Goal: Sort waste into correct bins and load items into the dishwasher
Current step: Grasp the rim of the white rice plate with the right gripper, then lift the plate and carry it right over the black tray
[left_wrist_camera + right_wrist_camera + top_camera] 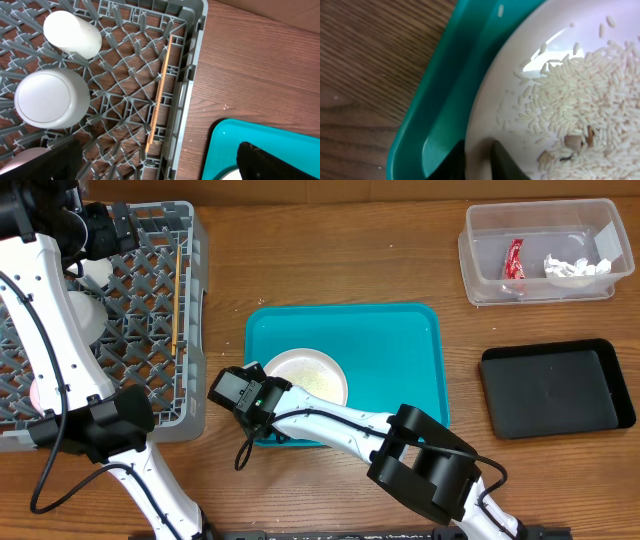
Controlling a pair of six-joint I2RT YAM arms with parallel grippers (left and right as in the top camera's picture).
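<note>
- Plate: white, round, sitting on the teal tray at mid-surface. It is not yet in the rack, probably because it is not emptied.
- Rice: loose white grains heaped in the plate, with a few strays toward the rim. This waste is unsorted and should probably be tipped out before the plate is racked.
- Right gripper: closed on the plate's near rim, one finger inside and one outside. That pinch suits lifting or tilting the plate.
- Left gripper: fingers spread wide and holding nothing, hanging over the dish rack.
- Chopstick: lies flat along the rack wall nearest the teal tray, where the lattice stops it from rolling.
- Bowl: in the rack, base up, probably to drain. The cup is just beside it.
- Clear tub: at the far corner of the wooden surface. It holds the red wrapper and the tissue, both already sorted.
- Black tray: sits near the tub with nothing visible in it, and is probably where the rice goes.
- Writing: the wrapper is printed, but the print is too small to read. No other labels are visible.
</note>
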